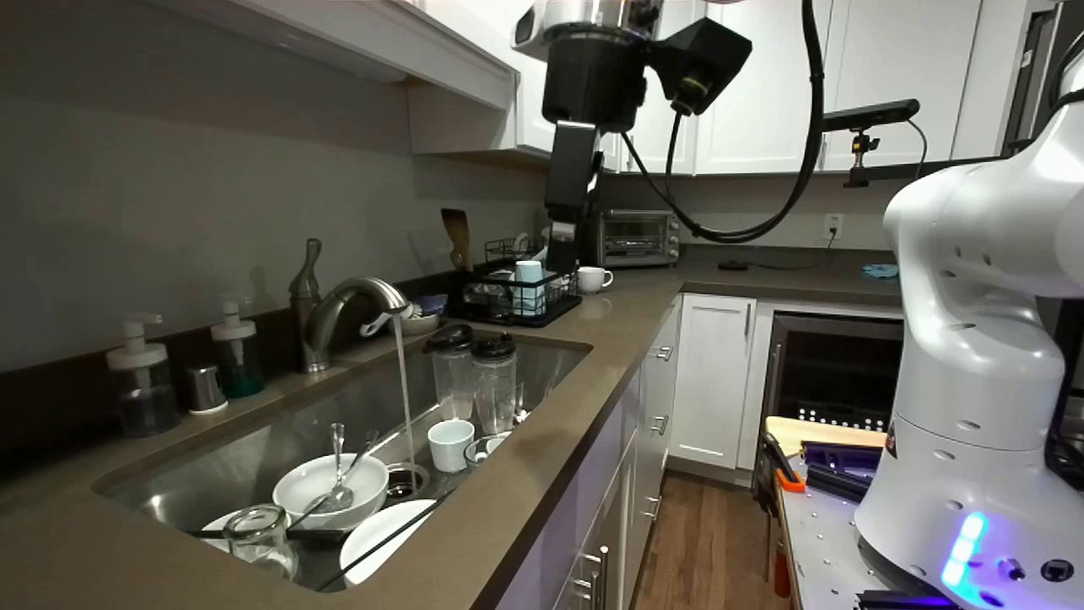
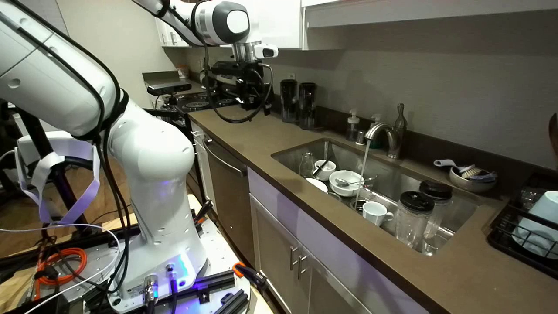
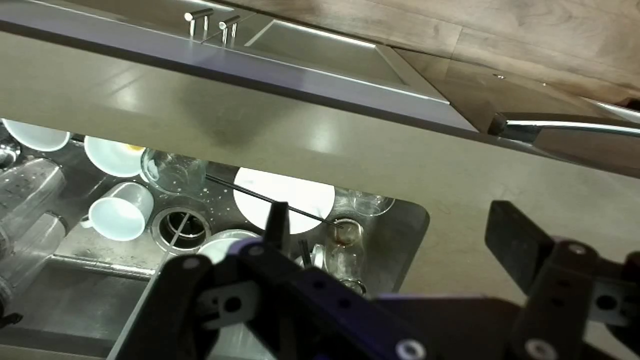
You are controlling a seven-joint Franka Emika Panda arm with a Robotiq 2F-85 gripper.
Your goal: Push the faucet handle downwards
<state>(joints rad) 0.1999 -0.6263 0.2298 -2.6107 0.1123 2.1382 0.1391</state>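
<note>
The faucet handle (image 1: 308, 264) is a thin silvery lever standing upright on the body of the arched metal faucet (image 1: 339, 305). It also stands upright in an exterior view (image 2: 400, 117). Water runs from the spout into the sink. My gripper (image 1: 564, 241) hangs pointing down, well apart from the handle. It also shows in an exterior view (image 2: 257, 108), to the left of the faucet above the counter. In the wrist view my gripper (image 3: 388, 215) is open with nothing between its fingers, over a sink corner and the counter. The handle is out of the wrist view.
The sink (image 2: 320, 144) holds bowls, glasses, a white mug (image 2: 375, 212) and tall lidded cups (image 2: 412, 218). Pump-topped bottles (image 1: 142, 377) stand beside the faucet. Two dark tall containers (image 2: 307, 104) stand near my gripper. Cabinets (image 1: 474, 59) hang above. A dish rack (image 1: 525, 292) stands beyond the sink.
</note>
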